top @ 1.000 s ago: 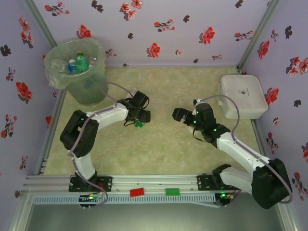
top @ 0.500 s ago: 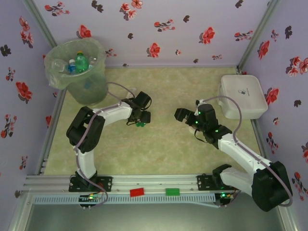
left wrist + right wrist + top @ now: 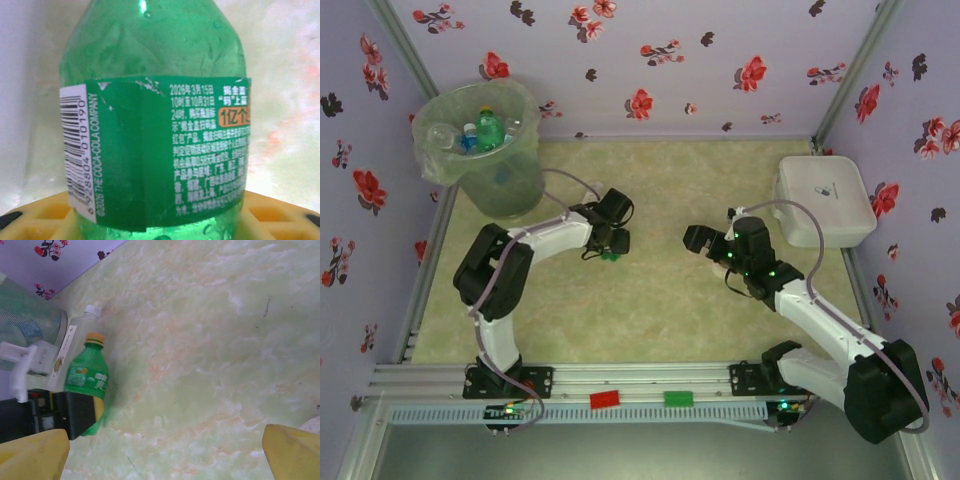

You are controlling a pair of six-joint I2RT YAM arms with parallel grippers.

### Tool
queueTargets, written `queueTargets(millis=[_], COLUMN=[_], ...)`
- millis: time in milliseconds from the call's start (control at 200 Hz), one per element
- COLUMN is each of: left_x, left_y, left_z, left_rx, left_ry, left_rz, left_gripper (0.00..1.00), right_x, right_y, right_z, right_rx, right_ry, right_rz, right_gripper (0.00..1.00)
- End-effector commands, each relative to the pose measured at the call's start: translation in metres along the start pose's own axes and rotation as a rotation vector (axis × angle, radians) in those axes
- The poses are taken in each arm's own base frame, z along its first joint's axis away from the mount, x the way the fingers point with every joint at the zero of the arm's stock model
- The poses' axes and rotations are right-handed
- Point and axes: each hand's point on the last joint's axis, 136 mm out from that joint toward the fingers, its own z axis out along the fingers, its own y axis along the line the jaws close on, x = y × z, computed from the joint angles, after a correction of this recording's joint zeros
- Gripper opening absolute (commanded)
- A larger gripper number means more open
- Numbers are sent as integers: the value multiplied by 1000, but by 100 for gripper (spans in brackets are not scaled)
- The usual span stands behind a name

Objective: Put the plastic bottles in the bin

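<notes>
Marbled table [image 3: 670, 180] | green bottle [image 3: 160, 125] base sits between left claw [image 3: 611, 252] jaws

Green bottle [image 3: 155, 100] cropped top, bottom.

walls [image 3: 700, 90]: lilac, red flowers | tabletop [image 3: 650, 310]: pale green marble | white lidded box [image 3: 825, 205]: far right

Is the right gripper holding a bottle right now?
No, the right gripper has its yellow fingers wide apart over the table, while the green bottle sits in the left gripper.
</notes>
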Motion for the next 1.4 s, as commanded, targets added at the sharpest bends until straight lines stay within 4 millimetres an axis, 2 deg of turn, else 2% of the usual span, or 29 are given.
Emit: queueTargets(millis=[0,165,290,555,630,725,780,890,1175,1395], left_x=[-34,-71,-100,-158,-174,-190,-201,-210,-235,-239], left_y=[-3,8,28,110,133,156,165,182,211,226], left_z=[-55,-124,-176,-273,-295,-313,-318,-313,-272,-239], left_rx=[28,-12,-60,-212,-256,-309,-324,-331,-295,-262], left_ry=[-158,-301,-391,-528,-562,-581,-595,-558,-490,-414], left_rz=[42,106,141,115,96,99,93,74,-19,-96], left_gripper=[37,37,36,32,32,32,32,32,32,33], right_x=[0,0,-2,0,0,0,0,-4,-12,-11], right_y=[11,31,48,60,59,58,58,62,67,62], right_z=[-1,4,6,11,12,13,12,9,-4,-10], right_rx=[-78,-191,-278,-342,-339,-325,-321,-320,-320,-302], right_ry=[-6,13,29,62,62,67,71,72,36,21], right_rz=[20,23,30,50,56,56,53,45,29,27], right_gripper=[100,99,100,100,100,100,100,100,100,100])
